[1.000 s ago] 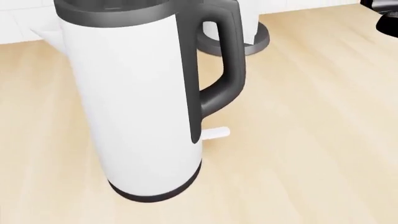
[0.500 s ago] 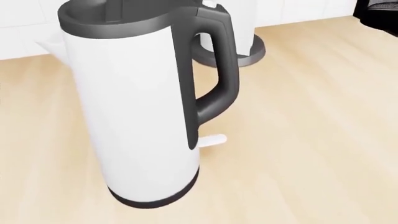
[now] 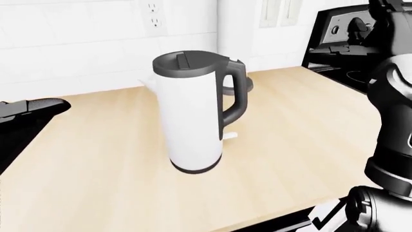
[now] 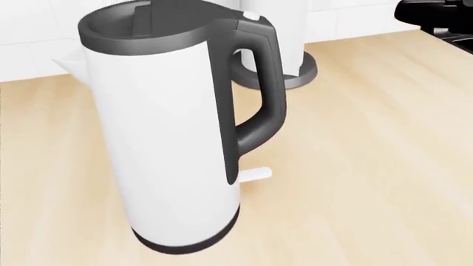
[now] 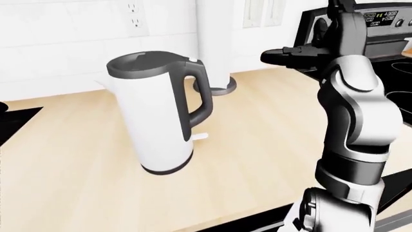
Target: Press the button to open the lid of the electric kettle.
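Head view: kettle (image 4: 166,127), upright mid-counter (image 4: 370,166), lid shut. Rigid, smooth, tall, likely tippy. Contact point: button (image 4: 250,16) atop handle (image 4: 262,88), pressed downward. Right hand (image 5: 303,52) raised far right, fingers extended, empty. Left hand partly seen at far left.

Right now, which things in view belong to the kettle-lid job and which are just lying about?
Job:
kettle
lid, shut
button at the handle's top
right hand, raised, right of the kettle, not touching

Lying about:
round base beyond the kettle
stove
wall outlet
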Available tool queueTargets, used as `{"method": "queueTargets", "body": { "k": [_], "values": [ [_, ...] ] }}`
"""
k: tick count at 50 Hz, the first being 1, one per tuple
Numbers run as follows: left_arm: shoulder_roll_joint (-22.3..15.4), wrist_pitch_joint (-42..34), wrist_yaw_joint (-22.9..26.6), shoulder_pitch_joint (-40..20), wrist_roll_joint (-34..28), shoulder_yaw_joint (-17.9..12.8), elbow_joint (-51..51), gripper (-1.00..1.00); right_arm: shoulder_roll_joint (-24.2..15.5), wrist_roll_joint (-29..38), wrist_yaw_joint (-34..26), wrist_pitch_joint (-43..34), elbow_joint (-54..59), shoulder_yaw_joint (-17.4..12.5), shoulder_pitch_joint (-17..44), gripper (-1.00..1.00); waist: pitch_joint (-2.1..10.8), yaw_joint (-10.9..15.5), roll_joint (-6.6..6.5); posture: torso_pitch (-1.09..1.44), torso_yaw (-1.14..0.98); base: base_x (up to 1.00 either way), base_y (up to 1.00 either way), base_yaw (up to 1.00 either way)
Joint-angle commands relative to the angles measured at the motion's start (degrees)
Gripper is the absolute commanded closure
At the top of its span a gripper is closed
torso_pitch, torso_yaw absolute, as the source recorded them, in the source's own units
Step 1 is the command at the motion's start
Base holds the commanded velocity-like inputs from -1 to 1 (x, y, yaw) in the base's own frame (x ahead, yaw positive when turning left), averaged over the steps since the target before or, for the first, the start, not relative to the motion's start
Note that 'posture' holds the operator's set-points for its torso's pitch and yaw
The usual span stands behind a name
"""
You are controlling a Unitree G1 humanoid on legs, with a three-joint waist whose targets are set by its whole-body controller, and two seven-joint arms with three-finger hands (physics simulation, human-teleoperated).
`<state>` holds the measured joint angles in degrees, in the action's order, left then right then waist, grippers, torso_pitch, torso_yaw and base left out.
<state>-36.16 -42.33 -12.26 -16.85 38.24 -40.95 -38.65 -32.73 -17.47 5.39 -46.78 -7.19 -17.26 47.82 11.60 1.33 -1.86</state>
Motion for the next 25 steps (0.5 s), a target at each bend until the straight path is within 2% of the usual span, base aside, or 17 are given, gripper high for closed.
{"method": "queueTargets", "body": {
  "k": [1, 25],
  "values": [
    [-1.0, 1.5, 0.1, -1.3, -0.2, -0.5, -0.9, -1.0, -0.6, 0.8, -0.2, 1.8, -0.8, -0.3, 2.1, -1.0, 0.56, -0.2, -0.05, -0.31, 0.0, 0.0, 0.0, 0.0],
    [-1.0, 1.0, 0.4, -1.6, -0.8, -0.3, -1.3, -1.0, 2.3, 7.6, -3.2, 5.4, 11.2, 3.8, 11.0, -1.0, 0.53, -0.1, -0.62, -0.31, 0.0, 0.0, 0.0, 0.0]
  ]
}}
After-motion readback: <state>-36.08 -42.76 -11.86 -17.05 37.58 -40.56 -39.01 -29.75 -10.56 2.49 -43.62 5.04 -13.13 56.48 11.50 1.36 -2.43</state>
